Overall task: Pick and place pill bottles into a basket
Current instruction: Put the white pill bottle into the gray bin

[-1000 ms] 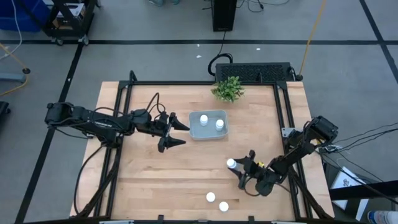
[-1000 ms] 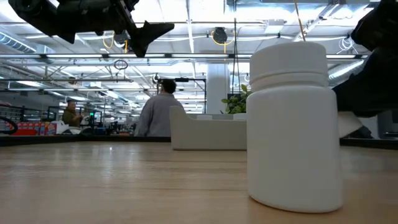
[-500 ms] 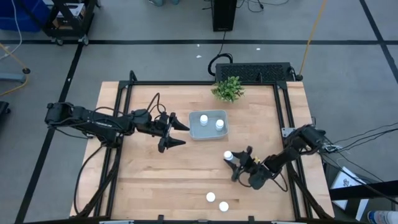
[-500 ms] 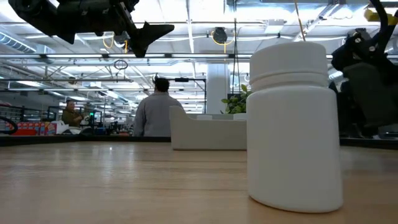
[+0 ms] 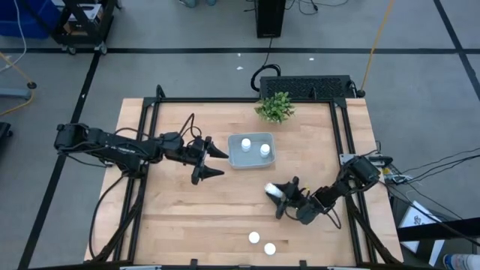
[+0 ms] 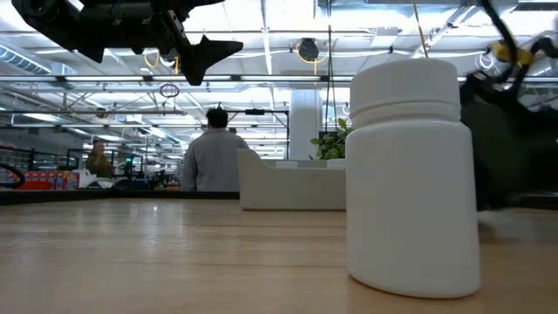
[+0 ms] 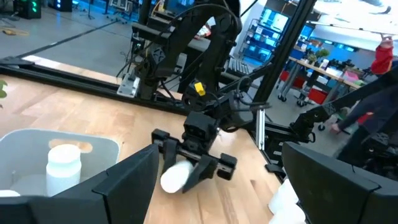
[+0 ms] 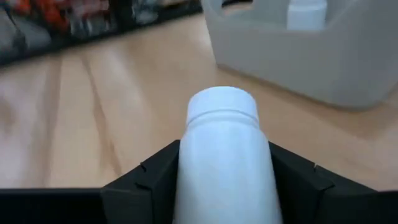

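One pill bottle (image 5: 275, 193) is now tipped on its side between the fingers of the right end effector (image 5: 283, 201), which has carried it closer to the basket (image 5: 251, 151). Two more stay on the table (image 5: 180, 217). The left end effector (image 5: 215, 160) waits wide open beside the basket.

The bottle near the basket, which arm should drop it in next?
The right. Its claw already grips that bottle just short of the basket, while the left claw hangs open and empty beside the basket.
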`<state>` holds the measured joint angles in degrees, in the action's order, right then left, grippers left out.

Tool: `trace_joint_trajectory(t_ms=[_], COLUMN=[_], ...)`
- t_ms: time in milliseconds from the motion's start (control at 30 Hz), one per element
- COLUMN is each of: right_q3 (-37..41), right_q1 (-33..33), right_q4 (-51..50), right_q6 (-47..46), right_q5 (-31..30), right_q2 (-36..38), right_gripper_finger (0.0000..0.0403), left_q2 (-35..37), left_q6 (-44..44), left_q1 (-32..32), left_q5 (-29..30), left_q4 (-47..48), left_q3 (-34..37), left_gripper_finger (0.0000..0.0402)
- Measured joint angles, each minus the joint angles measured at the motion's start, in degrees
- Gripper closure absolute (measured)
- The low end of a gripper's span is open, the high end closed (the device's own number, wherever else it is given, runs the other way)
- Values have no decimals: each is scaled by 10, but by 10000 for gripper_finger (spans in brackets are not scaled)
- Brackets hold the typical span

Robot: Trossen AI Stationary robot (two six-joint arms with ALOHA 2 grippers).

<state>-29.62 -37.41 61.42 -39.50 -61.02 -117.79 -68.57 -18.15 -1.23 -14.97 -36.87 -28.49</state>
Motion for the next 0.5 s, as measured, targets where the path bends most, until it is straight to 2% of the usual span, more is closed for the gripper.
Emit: trace_joint_trajectory(t_ms=[267, 400, 500], right_q3=[-15, -17, -22], right_q1=[-3, -3, -3], right_q4=[-34, -26, -27], right_q6=[-21, 32, 96], right_q5=[7, 39, 72], right_q2=[0, 12, 52], right_gripper_finger=[168, 164, 165], left_q2=[0, 0, 0], left_q6=[0, 0, 0], left_q1=[3, 7, 8], left_q5=[0, 0, -1], left_q4=[8, 12, 12], left_q3=[0, 0, 0], left_gripper_finger=[55, 55, 55])
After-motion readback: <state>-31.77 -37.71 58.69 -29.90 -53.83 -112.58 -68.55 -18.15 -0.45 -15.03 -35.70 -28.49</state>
